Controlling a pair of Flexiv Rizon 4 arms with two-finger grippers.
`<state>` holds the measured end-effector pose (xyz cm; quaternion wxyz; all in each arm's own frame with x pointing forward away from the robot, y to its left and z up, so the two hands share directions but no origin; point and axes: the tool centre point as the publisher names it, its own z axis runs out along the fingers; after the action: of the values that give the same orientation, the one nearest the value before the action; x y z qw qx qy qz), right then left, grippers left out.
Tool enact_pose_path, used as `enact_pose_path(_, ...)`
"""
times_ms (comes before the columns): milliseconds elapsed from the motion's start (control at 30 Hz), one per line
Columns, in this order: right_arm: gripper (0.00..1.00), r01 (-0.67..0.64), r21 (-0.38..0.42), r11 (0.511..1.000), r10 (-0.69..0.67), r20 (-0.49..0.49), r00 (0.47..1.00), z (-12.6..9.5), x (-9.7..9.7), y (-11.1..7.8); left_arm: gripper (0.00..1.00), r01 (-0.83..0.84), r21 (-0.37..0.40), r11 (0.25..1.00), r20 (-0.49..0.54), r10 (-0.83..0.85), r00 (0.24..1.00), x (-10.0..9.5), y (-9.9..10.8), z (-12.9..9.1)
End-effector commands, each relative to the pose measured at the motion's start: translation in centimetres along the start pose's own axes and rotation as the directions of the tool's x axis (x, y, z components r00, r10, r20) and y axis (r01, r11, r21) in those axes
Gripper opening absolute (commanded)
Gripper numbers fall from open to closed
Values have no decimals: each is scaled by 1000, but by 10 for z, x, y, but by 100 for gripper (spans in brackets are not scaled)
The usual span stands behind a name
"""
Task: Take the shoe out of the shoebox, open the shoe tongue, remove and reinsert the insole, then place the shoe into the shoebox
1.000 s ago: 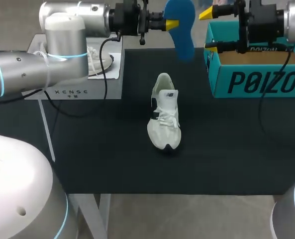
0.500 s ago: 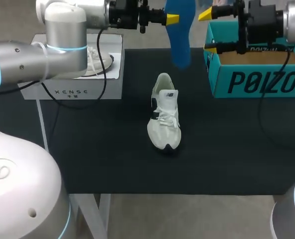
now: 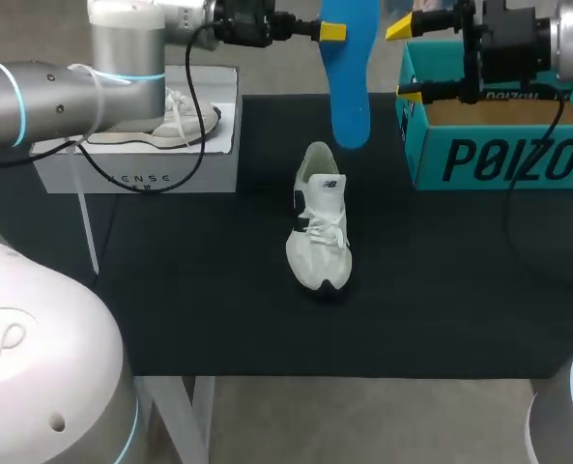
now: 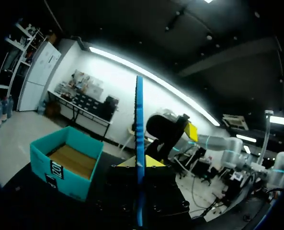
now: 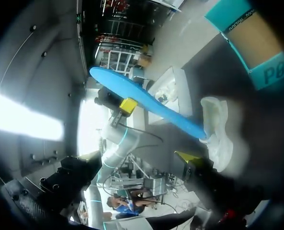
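Hanging, head view: blue insole (image 3: 349, 87) dangles from the left gripper (image 3: 329, 31), jaws pinching its upper part; its lower end is near the white shoe (image 3: 320, 227), seemingly clear of it
Shoe, head view: lies on the black table (image 3: 170, 290), outside the teal shoebox (image 3: 499, 145)
Right gripper (image 3: 407, 60), head view: beside the shoebox's corner, jaws spread, empty
Left wrist view: insole (image 4: 139, 120) edge-on, clamped between both yellow tips; shoebox (image 4: 67, 160) ahead
Right wrist view: insole (image 5: 146, 103) slants towards the shoe (image 5: 218, 132)
Handling: insole likely light, thin and floppy, so hold one end and feed the free end in; the shoe may slide, so steady its collar
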<state>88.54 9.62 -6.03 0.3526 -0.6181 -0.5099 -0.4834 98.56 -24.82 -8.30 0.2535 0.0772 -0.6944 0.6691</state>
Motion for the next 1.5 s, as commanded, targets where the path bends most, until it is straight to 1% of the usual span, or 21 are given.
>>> enact_pose_path(33, 100, 0, 7, 1000, 0, 1, 1000, 4, 0, 3, 0, 283, 39, 958, -158, -274, 949, -22, -11, -1)
enact_pose_path(67, 100, 0, 7, 1000, 0, 1, 1000, 4, 0, 3, 0, 357, 47, 933, -154, -346, 926, -24, -12, -2)
enact_pose_path(100, 100, 0, 8, 1000, 0, 1, 1000, 4, 0, 3, 0, 385, 22, 923, -173, -376, 911, -24, -12, -1)
enact_pose_path(167, 100, 0, 7, 1000, 0, 0, 1000, 4, 1, 3, 0, 384, 6, 923, -168, -378, 910, -17, -11, 1)
enact_pose_path(200, 100, -1, 6, 1000, 1, 0, 1000, 5, 1, 3, 0, 399, -4, 917, -135, -396, 908, -14, -10, 3)
enact_pose_path(233, 100, -2, 6, 1000, 2, 0, 1000, 5, 0, 3, 0, 428, -22, 903, -117, -428, 896, -13, -9, 4)
enact_pose_path(300, 100, -4, 5, 1000, 4, 1, 1000, 4, -1, 3, 0, 468, -49, 882, -116, -470, 875, -11, -9, 5)
enact_pose_path(500, 100, -9, 3, 1000, 9, -1, 1000, 4, -3, 3, 0, 468, -49, 882, -116, -470, 875, -11, -9, 5)
enact_pose_path(667, 100, -5, 10, 1000, 5, -4, 1000, 7, -2, 2, 0, 468, -49, 882, -116, -470, 875, -11, -9, 5)
enact_pose_path(900, 100, 51, 37, 998, -51, 2, 999, 9, 14, -4, 0, 468, -49, 882, -116, -470, 875, -11, -9, 5)
enact_pose_path(933, 100, 55, 39, 998, -55, 3, 998, 8, 16, -4, 0, 582, -12, 813, -96, -580, 809, -18, -4, 1)
enact_pose_path(967, 100, 57, 40, 998, -57, 3, 998, 8, 17, -5, 0, 617, -26, 787, -95, -616, 782, -20, -2, 0)
enact_pose_path(1000, 100, 58, 41, 997, -58, 3, 998, 8, 17, -5, 0, 679, -48, 733, -93, -680, 727, -21, 1, 1)
enact_pose_path(1033, 100, 59, 41, 997, -59, 3, 998, 7, 17, -5, 0, 704, -57, 708, -51, -707, 706, -20, 2, 2)
enact_pose_path(1067, 100, 60, 41, 997, -60, 4, 998, 7, 17, -5, 0, 727, -79, 683, -57, -731, 680, -17, 3, 4)
enact_pose_path(1100, 100, 60, 40, 997, -60, 5, 998, 7, 17, -5, 0, 741, -82, 667, -22, -744, 668, -13, 3, 5)
enact_pose_path(1133, 100, 59, 40, 997, -60, 6, 998, 6, 17, -5, 0, 748, -91, 657, 17, -750, 661, -11, 3, 6)
enact_pose_path(1400, 100, 49, 45, 998, -50, 9, 999, 9, 13, -8, 0, 748, -91, 657, 17, -750, 661, -11, 3, 6)
enact_pose_path(1500, 100, 88, 50, 995, -91, 73, 993, 8, 13, -9, 0, 748, -91, 657, 17, -750, 661, -11, 3, 6)
